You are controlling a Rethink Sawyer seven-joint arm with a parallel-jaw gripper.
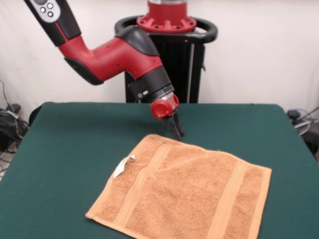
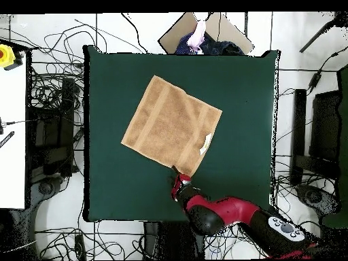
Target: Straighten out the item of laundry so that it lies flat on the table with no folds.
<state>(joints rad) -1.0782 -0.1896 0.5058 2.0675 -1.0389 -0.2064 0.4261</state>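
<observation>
The orange-tan towel [image 1: 184, 191] lies spread out on the dark green table [image 1: 70, 134], turned at an angle to the table's edges, with no fold showing. Its woven bands run near two opposite edges, and its white tag [image 1: 123, 167] sticks out at one edge. My gripper [image 1: 177, 130] hangs just behind the towel's far corner, close to the table top, with its fingers apart and nothing held. In the overhead view the towel [image 2: 171, 126] lies in the middle of the table [image 2: 248, 102], and the gripper [image 2: 178, 174] is at the towel's corner nearest the robot base.
A cardboard box with clothes [image 2: 204, 34] stands beyond the table's far edge in the overhead view. Cables [image 2: 54, 88] lie on the floor around the table. A white bench [image 2: 12, 122] stands at the left. Bare green felt surrounds the towel.
</observation>
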